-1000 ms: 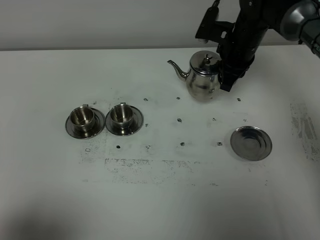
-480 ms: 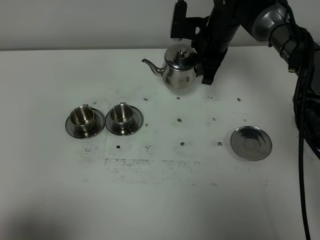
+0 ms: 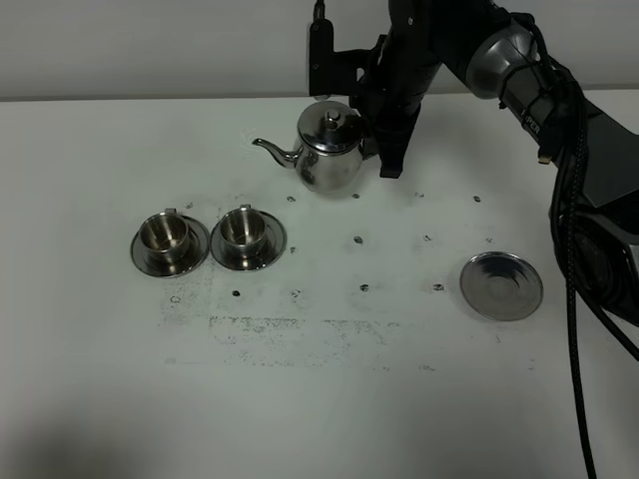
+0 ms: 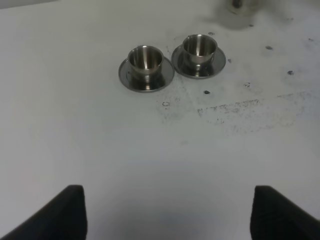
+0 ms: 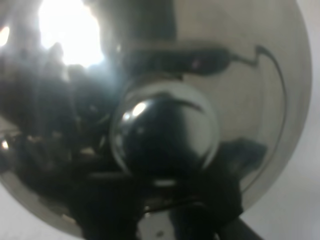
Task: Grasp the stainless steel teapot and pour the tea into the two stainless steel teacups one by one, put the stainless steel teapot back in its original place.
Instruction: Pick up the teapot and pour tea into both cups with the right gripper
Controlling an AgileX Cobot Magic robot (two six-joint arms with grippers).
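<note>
- Handle of stainless steel teapot (image 3: 324, 150) hidden behind right end effector (image 3: 379, 152).
- Blurred close up: lid knob (image 5: 165, 132).
- Frame edge crops left end effector (image 4: 169, 215).

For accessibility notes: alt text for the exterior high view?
The right gripper holds a shiny rounded steel teapot near a white table's far edge, spout toward two small steel cups on saucers; an empty steel saucer lies right.
</note>
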